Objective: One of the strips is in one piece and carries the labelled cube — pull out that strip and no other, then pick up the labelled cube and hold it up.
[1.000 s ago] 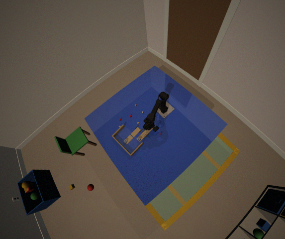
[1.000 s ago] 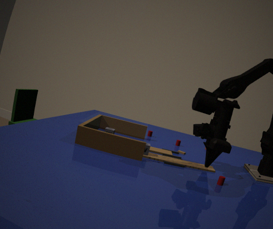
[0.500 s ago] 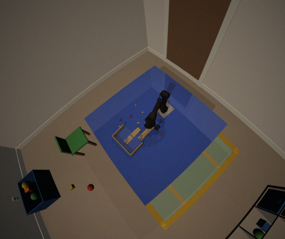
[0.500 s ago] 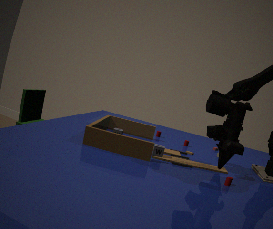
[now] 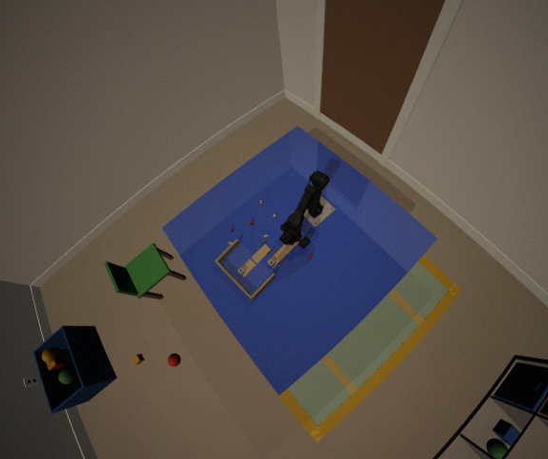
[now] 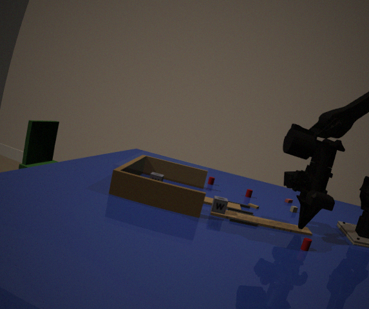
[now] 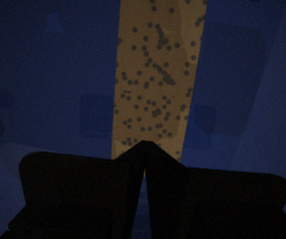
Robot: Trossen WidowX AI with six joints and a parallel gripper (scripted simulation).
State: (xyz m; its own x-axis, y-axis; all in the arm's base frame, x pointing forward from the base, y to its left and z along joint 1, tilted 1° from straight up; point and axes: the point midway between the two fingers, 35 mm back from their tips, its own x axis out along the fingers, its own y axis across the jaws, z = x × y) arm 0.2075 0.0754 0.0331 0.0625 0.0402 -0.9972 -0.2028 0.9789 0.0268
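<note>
A speckled wooden strip [image 5: 283, 252] [image 6: 267, 222] [image 7: 154, 75] looks to be in one piece and carries a grey cube marked W [image 5: 271, 263] [image 6: 219, 205] at its far end. That cube stands at the open side of the wooden enclosure [image 5: 234, 279] [image 6: 158, 194], just past the near wall's end. A second strip [image 5: 262, 253] [image 6: 234, 206] shows a dark gap across it. Another grey cube [image 5: 240, 271] [image 6: 157, 176] is at its far end, inside the walls; its label is unreadable. My gripper [image 6: 301, 227] [image 7: 145, 146] is shut and empty, pointing down, its tips at the top of the first strip's near end.
Dark rails flank the strips. A red cylinder [image 5: 310, 256] [image 6: 306, 244] stands beside the first strip's near end. Two more red cylinders, a pinkish block [image 5: 261, 201] [image 6: 288, 201], a pale block [image 5: 274, 215] [image 6: 293, 208] and a small wooden piece [image 5: 265, 235] [image 6: 253, 206] lie on the other side.
</note>
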